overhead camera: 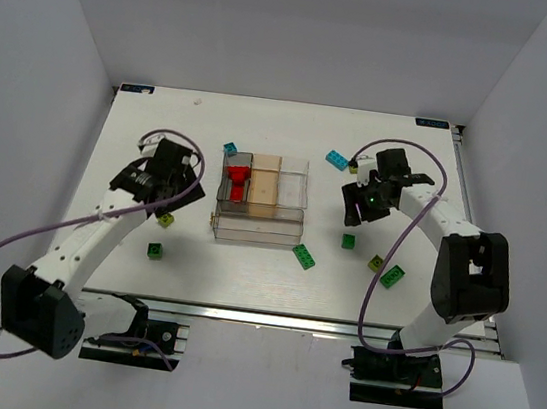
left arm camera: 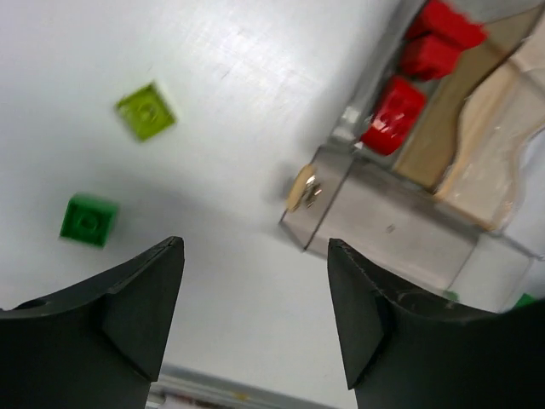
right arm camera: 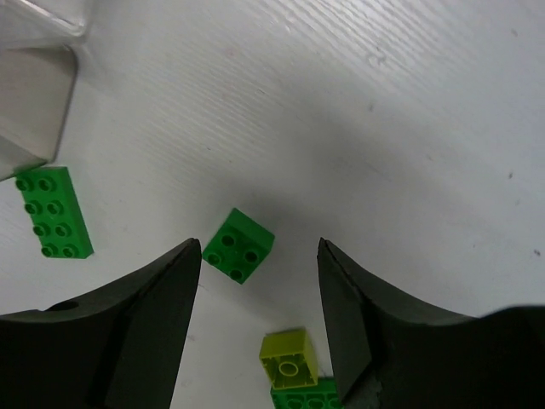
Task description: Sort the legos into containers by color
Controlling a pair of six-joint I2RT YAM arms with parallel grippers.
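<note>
A white bench (overhead camera: pixel 284 125), walled in white on three sides, fills the overhead view. The clear divided box (overhead camera: pixel 279 236) sits at its centre with red bricks (overhead camera: pixel 238 182) in its left compartment. Cyan, lime and green bricks lie scattered around it. The left arm hangs just left of the box, the right arm to its right.

In the left wrist view, the left jaws stand wide apart and empty above bare bench by the box's corner. A lime brick (left arm camera: pixel 146 111) and a small green brick (left arm camera: pixel 88 220) lie ahead of them.

In the right wrist view, the right jaws are also apart and empty, framing a square green brick (right arm camera: pixel 238 245) that lies skewed to them. The pick would likely go best with the wrist turned square to the brick's flat sides. A straight descent should then keep clear of the right-side lime brick (right arm camera: pixel 289 356) nearby.
</note>
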